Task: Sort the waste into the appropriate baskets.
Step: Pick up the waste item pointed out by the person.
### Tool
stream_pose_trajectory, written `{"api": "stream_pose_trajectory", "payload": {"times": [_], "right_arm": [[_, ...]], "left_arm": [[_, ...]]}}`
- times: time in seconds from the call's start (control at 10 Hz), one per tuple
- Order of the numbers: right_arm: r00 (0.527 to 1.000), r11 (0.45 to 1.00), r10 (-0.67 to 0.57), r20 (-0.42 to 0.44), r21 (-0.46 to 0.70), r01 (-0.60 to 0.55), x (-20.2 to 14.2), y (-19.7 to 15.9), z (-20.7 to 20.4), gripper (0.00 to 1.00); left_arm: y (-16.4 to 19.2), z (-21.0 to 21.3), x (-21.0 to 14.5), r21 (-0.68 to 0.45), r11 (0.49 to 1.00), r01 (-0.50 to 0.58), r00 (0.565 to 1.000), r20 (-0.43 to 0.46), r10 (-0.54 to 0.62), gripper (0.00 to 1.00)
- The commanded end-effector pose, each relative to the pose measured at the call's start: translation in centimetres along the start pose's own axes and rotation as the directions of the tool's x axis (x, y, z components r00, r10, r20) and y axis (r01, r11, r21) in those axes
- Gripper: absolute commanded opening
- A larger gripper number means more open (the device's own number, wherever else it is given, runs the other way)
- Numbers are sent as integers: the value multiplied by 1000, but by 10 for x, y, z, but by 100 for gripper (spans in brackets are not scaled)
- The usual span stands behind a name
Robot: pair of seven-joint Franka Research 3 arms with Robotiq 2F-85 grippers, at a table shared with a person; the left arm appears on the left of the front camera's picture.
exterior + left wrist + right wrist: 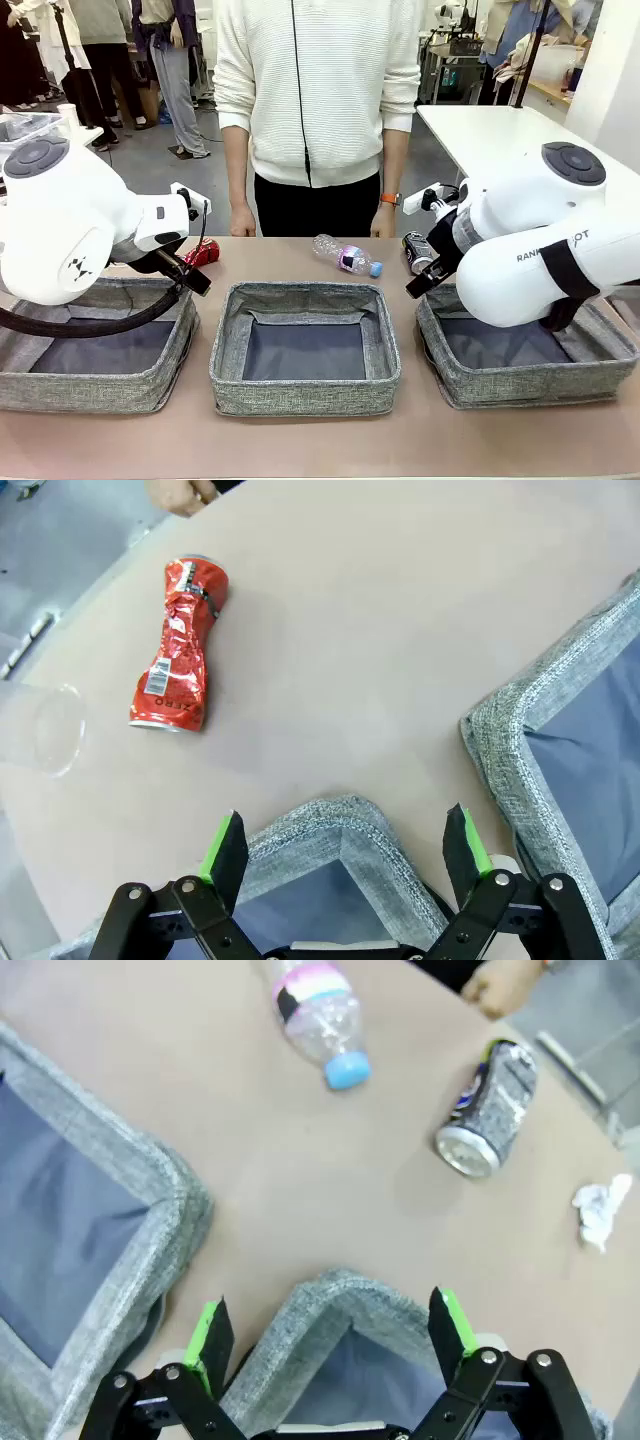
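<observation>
Beige table holds 3 soft grey woven baskets, dark bottoms showing. Behind them lie a crushed red can, clear cup, blue-capped bottle, dark can and crumpled paper wad. The left claw and right claw gape released.

Bright, diffuse indoor light fills the room, casting only faint, soft shadows beside the crushed red can and the bottle; wrist views bend toward their edges, the right one slightly blurred.
</observation>
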State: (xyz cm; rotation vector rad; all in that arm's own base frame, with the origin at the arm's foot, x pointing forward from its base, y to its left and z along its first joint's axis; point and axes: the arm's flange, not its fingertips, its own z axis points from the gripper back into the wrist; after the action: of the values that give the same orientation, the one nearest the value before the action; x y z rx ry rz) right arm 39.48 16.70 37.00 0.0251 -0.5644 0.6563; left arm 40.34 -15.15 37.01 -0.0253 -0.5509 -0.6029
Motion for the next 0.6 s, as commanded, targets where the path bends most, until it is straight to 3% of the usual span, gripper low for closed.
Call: {"api": "stream_pose_trajectory", "payload": {"times": [0.0,0.5], "right_arm": [[1000,1000,0,1,0,0,0,0,0,100],[1000,1000,0,1,0,0,0,0,0,100]], "left_arm": [[0,0,0,0,1000,0,1000,0,0,100],[0,0,0,0,1000,0,1000,0,0,100]]}}
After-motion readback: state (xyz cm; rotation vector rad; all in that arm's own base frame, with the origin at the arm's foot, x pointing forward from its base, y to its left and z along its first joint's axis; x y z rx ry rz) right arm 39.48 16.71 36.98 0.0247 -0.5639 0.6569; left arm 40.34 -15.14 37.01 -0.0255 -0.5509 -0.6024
